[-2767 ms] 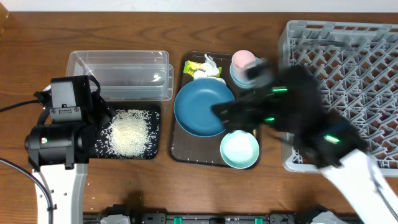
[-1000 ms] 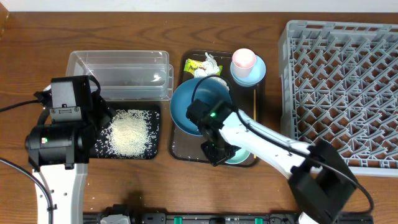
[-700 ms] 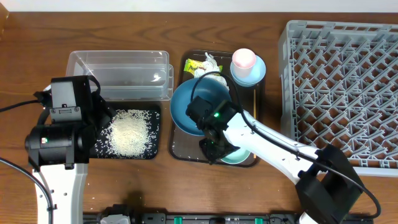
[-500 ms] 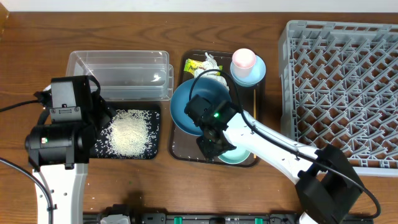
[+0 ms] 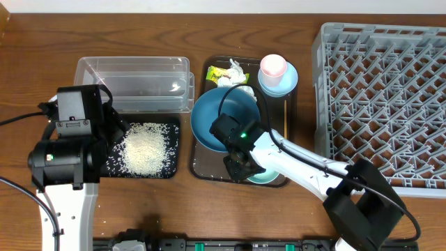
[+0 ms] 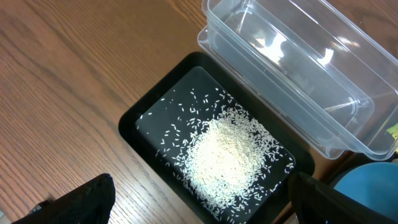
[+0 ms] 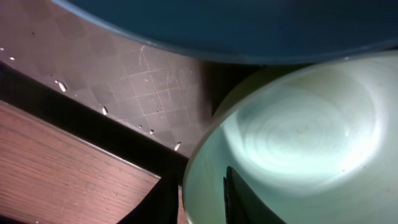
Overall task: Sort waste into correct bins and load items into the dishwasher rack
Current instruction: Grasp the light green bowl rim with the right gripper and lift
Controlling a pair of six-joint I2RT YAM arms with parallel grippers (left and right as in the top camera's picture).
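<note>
A brown wooden table [image 5: 209, 28] fills the overhead view, with only a pale strip past its far edge showing anything of the room. On the right stands the grey dishwasher rack [image 5: 380, 104], with no dishes in it. At left the clear tub [image 5: 132, 84] touches the black tray [image 5: 115, 167], which holds the rice [image 5: 145, 148]. Between them and the rack, the brown serving tray [image 5: 202, 167] carries the dark blue dish [image 5: 223, 111], the pale blue bowl [image 5: 268, 176], the saucer [image 5: 286, 84] with the pink cup [image 5: 273, 66] on it, the wrapper [image 5: 217, 75], the tissue [image 5: 237, 70] and the wooden stick [image 5: 285, 115]. The left gripper [image 6: 202, 190] hangs above the rice, fingers spread wide. The right gripper [image 5: 240, 164] straddles the bowl's near-left rim, one finger inside and one outside; whether it pinches cannot be told. Nearly three seconds back the right arm was a blur near the rack and the bowl lay uncovered; the dish now sits slightly farther left on the tray, while the left arm and rice are unchanged.
</note>
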